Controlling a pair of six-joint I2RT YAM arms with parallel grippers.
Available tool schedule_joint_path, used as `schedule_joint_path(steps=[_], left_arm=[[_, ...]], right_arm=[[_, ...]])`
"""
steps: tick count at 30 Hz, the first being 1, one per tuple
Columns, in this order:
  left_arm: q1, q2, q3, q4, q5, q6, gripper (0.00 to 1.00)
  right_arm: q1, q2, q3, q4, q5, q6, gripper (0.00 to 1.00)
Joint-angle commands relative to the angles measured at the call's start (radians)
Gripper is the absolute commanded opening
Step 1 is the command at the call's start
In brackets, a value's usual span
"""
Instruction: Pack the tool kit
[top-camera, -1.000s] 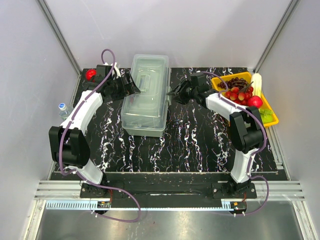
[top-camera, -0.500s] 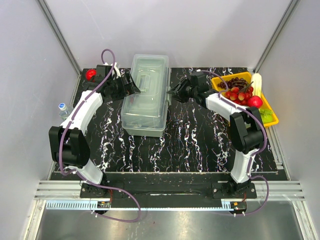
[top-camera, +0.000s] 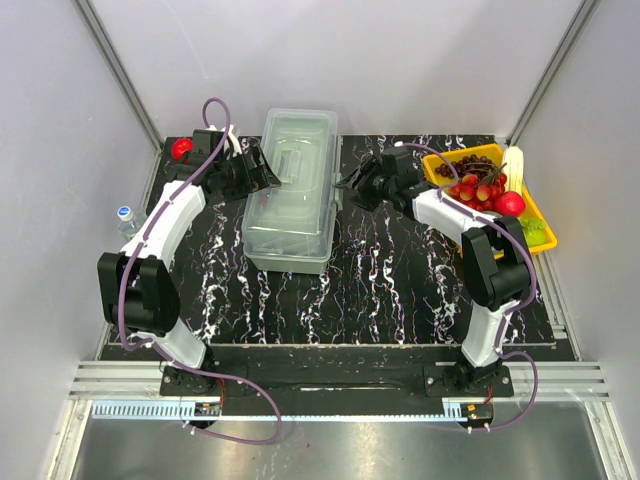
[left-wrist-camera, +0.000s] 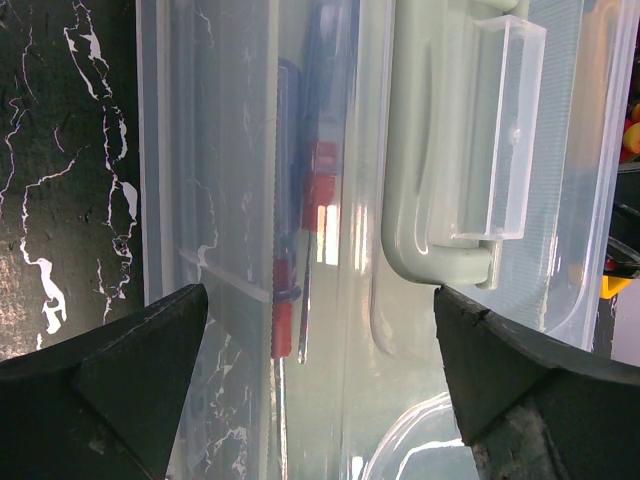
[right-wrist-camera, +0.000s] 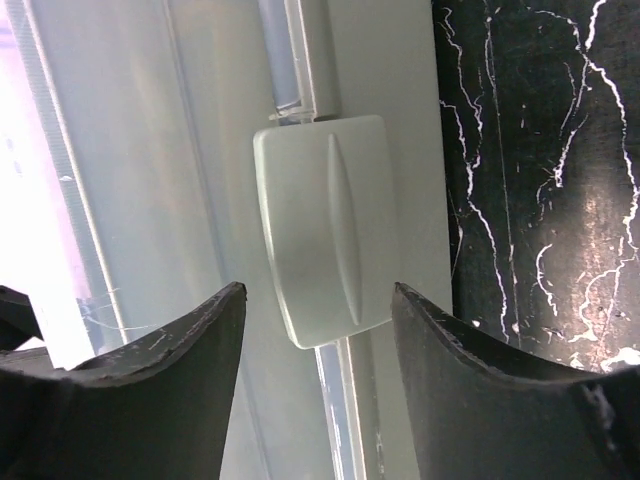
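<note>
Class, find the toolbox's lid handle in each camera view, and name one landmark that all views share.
Top external: lid handle upper centre, on the toolbox.
Left wrist: upper right.
Right wrist: not in it.
Shared landmark: black marbled table.

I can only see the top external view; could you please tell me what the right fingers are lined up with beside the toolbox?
Observer: The right wrist view shows the pale latch on the toolbox centred in the gap of the open right gripper; neither finger touches it.
Operator: Thank you. What faces the left fingers?
Observer: The left gripper hangs wide open over the lid, whose handle sits near one finger.
Operator: Is anything visible inside?
Observer: Yes, red and blue tool handles show through the clear lid.
</note>
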Motion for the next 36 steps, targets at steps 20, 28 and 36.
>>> schedule_joint_path(steps=[20, 28, 36], left_arm=[[-0.004, 0.089, -0.051, -0.106, -0.132, 0.055, 0.96], [-0.004, 0.087, -0.054, -0.106, -0.135, 0.056, 0.96], [-0.003, 0.086, -0.056, -0.108, -0.135, 0.055, 0.96]], right_arm=[[-0.041, -0.083, -0.191, 0.315, 0.001, 0.051, 0.62], [-0.053, -0.047, -0.188, 0.295, -0.013, 0.083, 0.64], [-0.064, 0.02, -0.11, 0.164, 0.025, 0.069, 0.52]])
